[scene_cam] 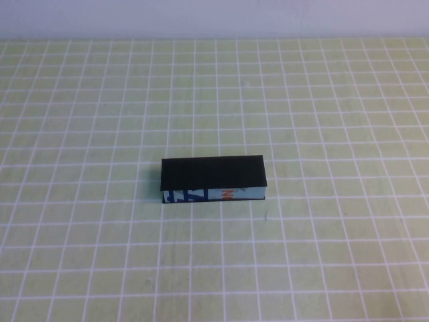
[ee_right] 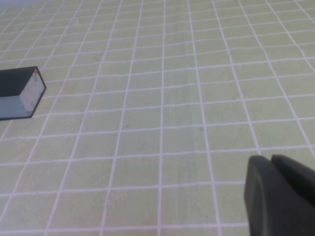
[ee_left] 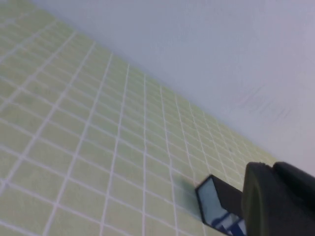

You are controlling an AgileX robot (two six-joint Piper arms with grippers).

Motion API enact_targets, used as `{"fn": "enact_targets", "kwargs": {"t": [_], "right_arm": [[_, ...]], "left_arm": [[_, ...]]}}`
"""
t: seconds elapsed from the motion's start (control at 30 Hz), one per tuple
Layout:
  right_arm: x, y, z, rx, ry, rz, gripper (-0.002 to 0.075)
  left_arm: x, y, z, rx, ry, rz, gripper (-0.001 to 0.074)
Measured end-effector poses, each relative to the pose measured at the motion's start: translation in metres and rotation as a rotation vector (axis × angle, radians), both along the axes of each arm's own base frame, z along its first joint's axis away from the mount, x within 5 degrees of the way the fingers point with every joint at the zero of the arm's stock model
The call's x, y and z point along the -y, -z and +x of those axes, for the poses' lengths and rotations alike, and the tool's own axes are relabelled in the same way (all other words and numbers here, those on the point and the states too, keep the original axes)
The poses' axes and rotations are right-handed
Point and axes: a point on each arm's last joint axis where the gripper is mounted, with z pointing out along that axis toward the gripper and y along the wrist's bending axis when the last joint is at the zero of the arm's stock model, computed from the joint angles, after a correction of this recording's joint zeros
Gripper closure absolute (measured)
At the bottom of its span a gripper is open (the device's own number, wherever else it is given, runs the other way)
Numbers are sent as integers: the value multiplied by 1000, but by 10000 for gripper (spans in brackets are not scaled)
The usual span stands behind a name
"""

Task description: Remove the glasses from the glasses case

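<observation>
The glasses case (scene_cam: 213,178) lies shut in the middle of the table, a long black box whose pale blue front with dark blue and orange lettering faces me. The glasses are hidden. Neither arm shows in the high view. In the left wrist view my left gripper (ee_left: 273,166) is shut and empty, held above the table on the near side of one end of the case (ee_left: 214,201). My right gripper (ee_right: 269,158) is also shut and empty, hovering over bare mat well away from the other end of the case (ee_right: 19,93).
A green mat with a white grid (scene_cam: 100,255) covers the table all round the case. A pale wall (scene_cam: 214,17) closes off the far edge.
</observation>
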Motion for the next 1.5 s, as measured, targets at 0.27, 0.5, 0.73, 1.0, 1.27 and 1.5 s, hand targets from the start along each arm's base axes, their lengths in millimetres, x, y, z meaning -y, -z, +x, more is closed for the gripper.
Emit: {"fn": "enact_targets", "kwargs": {"t": [0.27, 0.5, 0.73, 1.0, 1.27, 1.5], "right_arm": [[0, 0, 0, 0, 0, 0, 743], [0, 0, 0, 0, 0, 0, 743], [0, 0, 0, 0, 0, 0, 743], [0, 0, 0, 0, 0, 0, 743], [0, 0, 0, 0, 0, 0, 743], [0, 0, 0, 0, 0, 0, 743]], "left_arm": [[19, -13, 3, -277, 209, -35, 739], [36, -72, 41, -472, 466, 260, 739], [48, -108, 119, -578, 664, 417, 739], [61, -104, 214, -561, 749, 421, 739], [96, -72, 288, -537, 847, 458, 739], [127, -45, 333, -540, 907, 472, 739]]}}
